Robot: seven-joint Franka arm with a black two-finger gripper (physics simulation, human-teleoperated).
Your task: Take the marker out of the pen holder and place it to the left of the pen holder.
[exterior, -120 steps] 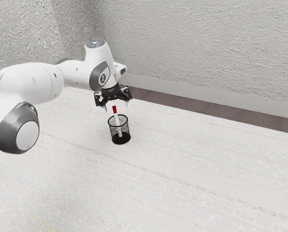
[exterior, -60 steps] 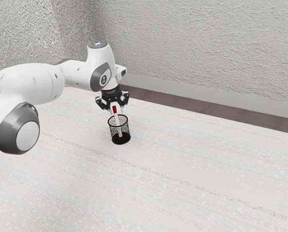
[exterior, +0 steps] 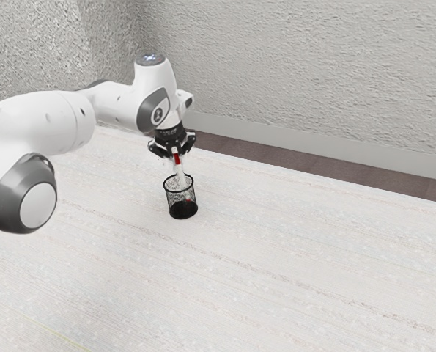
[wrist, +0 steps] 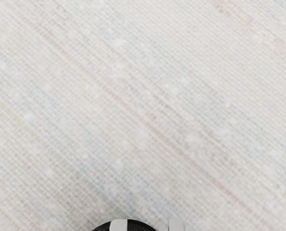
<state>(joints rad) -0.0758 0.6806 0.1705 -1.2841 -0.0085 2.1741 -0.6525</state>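
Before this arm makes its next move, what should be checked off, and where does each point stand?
1. Tool shut on the marker: ok, near its red upper end.
2. Pen holder upright on the table: ok.
3. Marker's lower end above the holder's rim: not ok, it is down inside the mesh.
4. Marker held straight up and down: not ok, it leans slightly.
5. Grip firm enough to prevent slipping: cannot tell.
6. Marker laid beside the holder: not ok, that step is yet to come.
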